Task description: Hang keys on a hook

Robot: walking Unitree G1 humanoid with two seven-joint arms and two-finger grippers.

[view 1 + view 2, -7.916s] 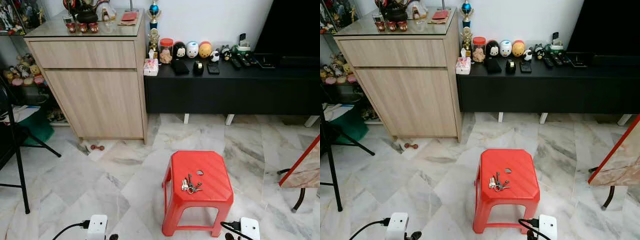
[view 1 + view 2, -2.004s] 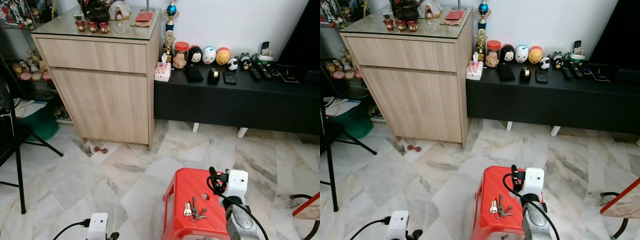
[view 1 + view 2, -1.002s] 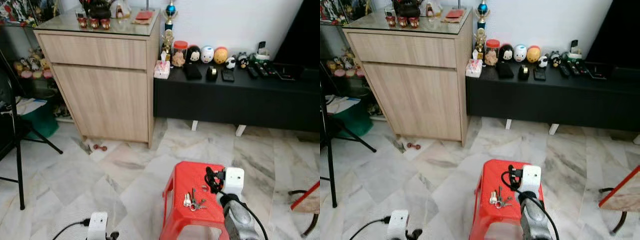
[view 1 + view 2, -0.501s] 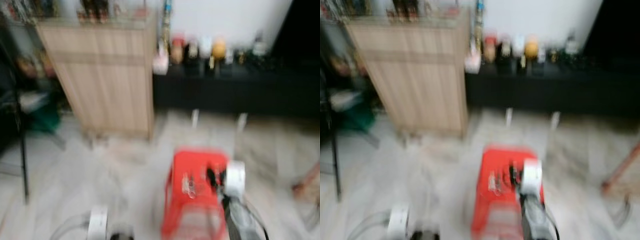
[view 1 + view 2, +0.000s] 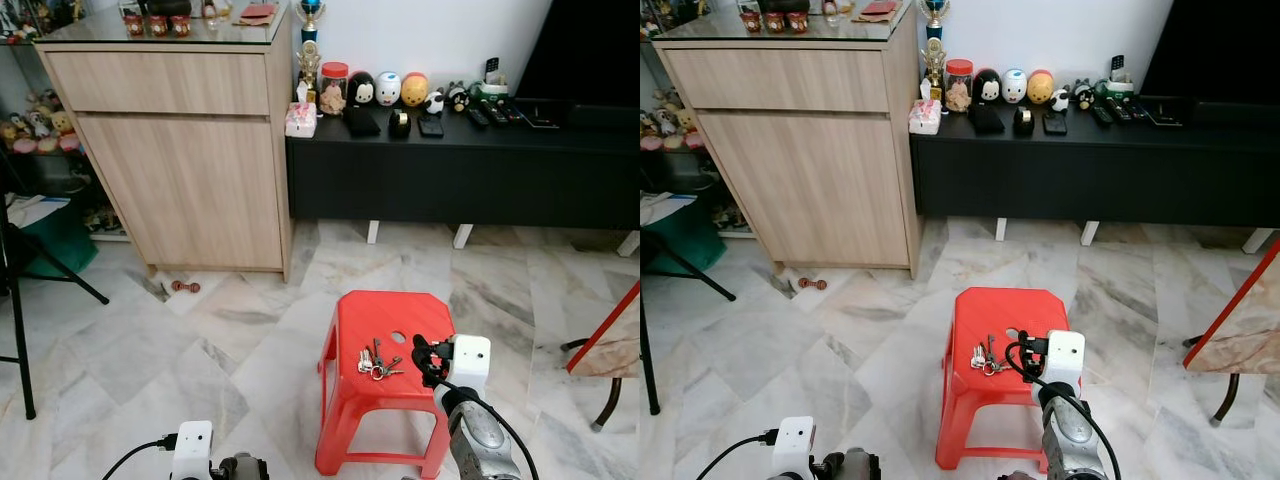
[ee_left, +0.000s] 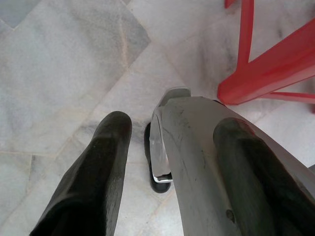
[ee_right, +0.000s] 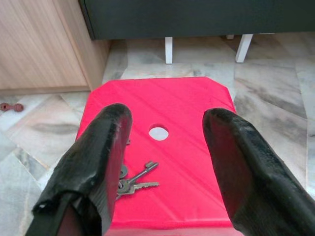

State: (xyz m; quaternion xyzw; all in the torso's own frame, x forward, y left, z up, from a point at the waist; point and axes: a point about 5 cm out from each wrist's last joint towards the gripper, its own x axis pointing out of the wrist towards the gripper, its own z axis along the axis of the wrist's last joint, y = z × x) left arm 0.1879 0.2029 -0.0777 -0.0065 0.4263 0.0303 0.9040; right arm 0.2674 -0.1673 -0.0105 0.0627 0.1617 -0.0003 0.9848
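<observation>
The keys [image 5: 375, 364] lie on the red plastic stool [image 5: 350, 318], just beside its centre hole. Your right end effector [image 7: 165, 162] hovers above the seat with its fingers wide apart and holding nothing. Lower it straight down and bring it over the ring before you close. The left end effector [image 6: 167, 172] hangs open near the marble floor [image 5: 150, 340].

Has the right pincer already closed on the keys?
No: the right pincer is open above the red stool, and the keys lie loose on the seat beside its fingers.
</observation>
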